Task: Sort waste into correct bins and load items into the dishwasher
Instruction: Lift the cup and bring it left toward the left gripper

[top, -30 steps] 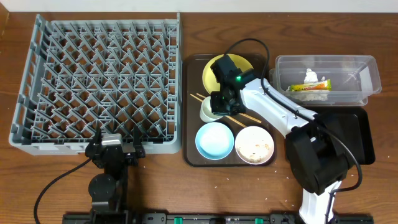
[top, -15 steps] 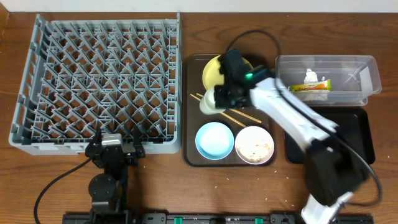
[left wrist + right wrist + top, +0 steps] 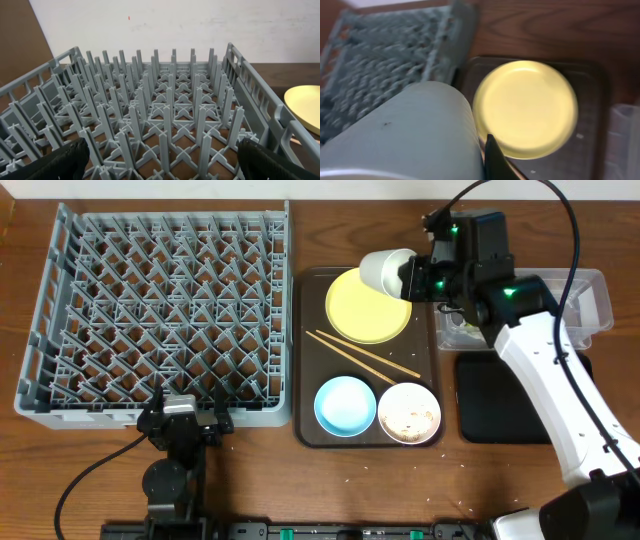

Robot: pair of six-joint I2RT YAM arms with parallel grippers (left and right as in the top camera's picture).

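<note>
The big grey dish rack [image 3: 170,310] sits on the left side of the desk [image 3: 100,470]. The left tool [image 3: 185,418] is wide, right by the rack's near edge. Beside the rack is the brown tray [image 3: 310,300]. On it are the yellow plate [image 3: 365,310], the blue bowl [image 3: 345,406] and the white bowl [image 3: 409,412]. The right tool [image 3: 412,275] grips the small white cup [image 3: 383,270] in the air over the plate's far edge. The chopsticks [image 3: 365,355] lie on the tray.
</note>
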